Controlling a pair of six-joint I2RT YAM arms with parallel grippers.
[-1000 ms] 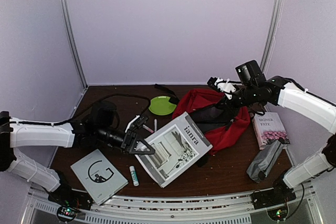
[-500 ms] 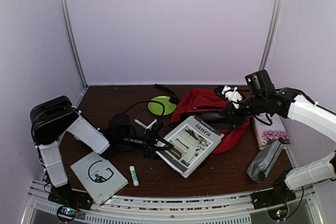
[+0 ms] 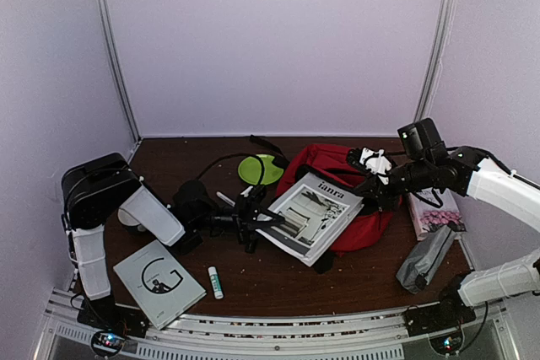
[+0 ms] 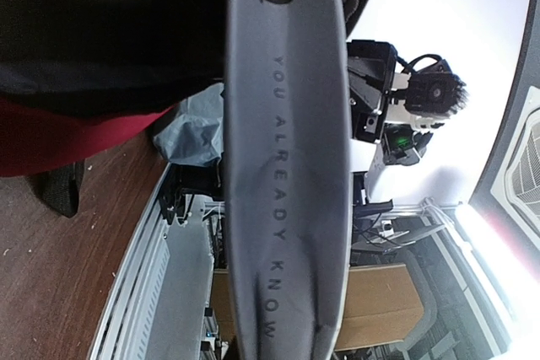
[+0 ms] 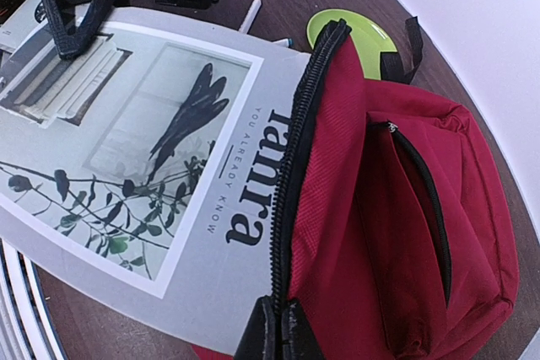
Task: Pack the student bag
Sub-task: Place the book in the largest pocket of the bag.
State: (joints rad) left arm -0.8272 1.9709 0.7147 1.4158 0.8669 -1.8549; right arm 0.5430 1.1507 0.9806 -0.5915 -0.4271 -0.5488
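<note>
The red student bag [image 3: 367,212] lies at the right of the table, its black zipper mouth facing left. My right gripper [image 3: 372,188] is shut on the zipper edge [image 5: 297,174] and holds the flap up; its fingertips [image 5: 278,336] pinch it at the bottom of the right wrist view. My left gripper [image 3: 256,225] is shut on the near corner of a grey "ianra" magazine [image 3: 309,216], also seen in the right wrist view [image 5: 143,149]. The magazine's far edge sits under the lifted flap. In the left wrist view the magazine [image 4: 287,166] is edge-on beside the bag [image 4: 67,137].
A green plate [image 3: 260,169] and pens [image 3: 226,200] lie behind the left gripper. A grey notebook marked G [image 3: 159,282] and a glue stick [image 3: 216,282] lie at front left. A flowered book [image 3: 434,208] and a grey pouch [image 3: 426,259] lie right of the bag.
My left arm has carried the magazine rightward and up against the bag's mouth. My right gripper has shifted right and lower, still holding the bag's zipper edge.
</note>
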